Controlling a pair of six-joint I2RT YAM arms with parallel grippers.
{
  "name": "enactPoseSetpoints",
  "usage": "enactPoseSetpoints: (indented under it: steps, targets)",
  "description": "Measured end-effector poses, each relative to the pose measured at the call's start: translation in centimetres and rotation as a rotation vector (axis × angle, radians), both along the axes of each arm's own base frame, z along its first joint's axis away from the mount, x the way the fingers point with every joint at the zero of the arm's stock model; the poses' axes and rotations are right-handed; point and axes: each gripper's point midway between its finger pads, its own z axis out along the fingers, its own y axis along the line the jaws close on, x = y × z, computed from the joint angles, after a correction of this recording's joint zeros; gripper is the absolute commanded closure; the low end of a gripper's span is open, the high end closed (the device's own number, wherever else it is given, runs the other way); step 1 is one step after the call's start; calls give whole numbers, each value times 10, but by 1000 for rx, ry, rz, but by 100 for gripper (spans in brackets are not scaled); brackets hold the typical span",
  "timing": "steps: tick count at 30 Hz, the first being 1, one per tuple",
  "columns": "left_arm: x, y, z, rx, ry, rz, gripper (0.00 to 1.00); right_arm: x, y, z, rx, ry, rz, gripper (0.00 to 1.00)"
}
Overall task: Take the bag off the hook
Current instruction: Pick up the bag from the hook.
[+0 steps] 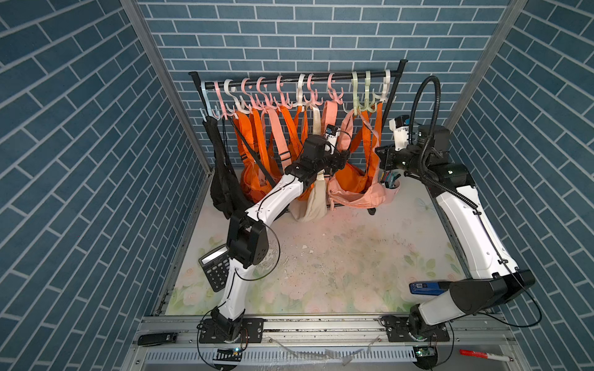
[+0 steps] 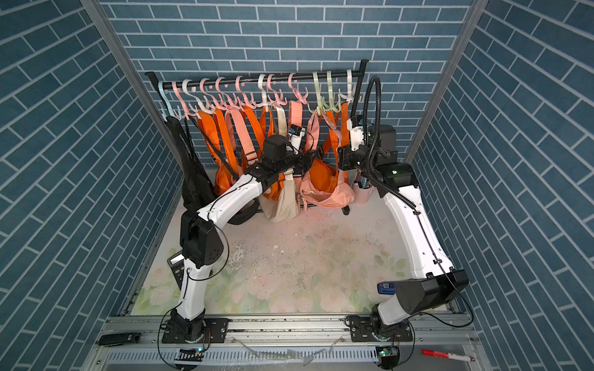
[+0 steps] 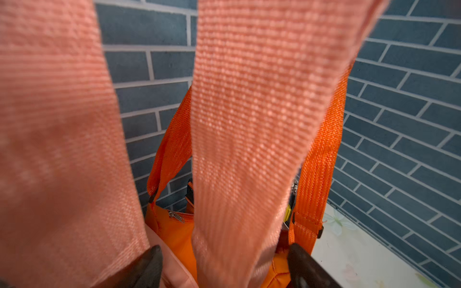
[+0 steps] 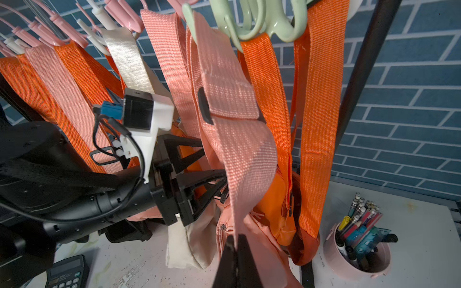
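A salmon-pink bag (image 1: 356, 196) (image 2: 324, 196) hangs low at the rack's right end, its strap (image 4: 239, 139) looped over a pale green hook (image 4: 249, 25) (image 1: 355, 96). My right gripper (image 4: 235, 240) (image 1: 381, 157) is shut on the middle part of that strap, well above the bag. My left gripper (image 3: 225, 249) (image 4: 214, 162) (image 1: 345, 155) is open. Its fingers (image 3: 149, 261) stand on either side of another run of pink strap (image 3: 249, 124) with gaps left and right. Behind that strap hangs an orange bag (image 3: 174, 232).
The black rail (image 1: 289, 78) carries several plastic hooks with orange bags (image 1: 257, 180), a cream bag (image 1: 313, 200) and a black bag (image 1: 221, 180). A pink cup of pens (image 4: 356, 251) stands by the rack's right post (image 4: 359, 82). A calculator (image 1: 213, 266) lies at the left.
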Motion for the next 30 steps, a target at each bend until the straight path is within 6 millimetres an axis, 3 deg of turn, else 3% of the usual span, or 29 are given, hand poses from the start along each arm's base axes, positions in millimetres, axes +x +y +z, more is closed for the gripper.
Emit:
enactPoseSetpoints:
  steps: [8, 20, 27, 30]
  targets:
    - [4, -5, -4, 3, 2, -5, 100, 0, 2, -4, 4, 6, 13, 100]
    - [-9, -4, 6, 2, 18, -32, 100, 6, 3, -11, 1, 19, 11, 100]
    - [-32, 3, 51, -34, -16, -57, 100, 22, 8, -28, -10, 60, 12, 100]
    - [-35, 5, 73, -49, -45, -60, 100, 30, 10, -26, -11, 60, 10, 100]
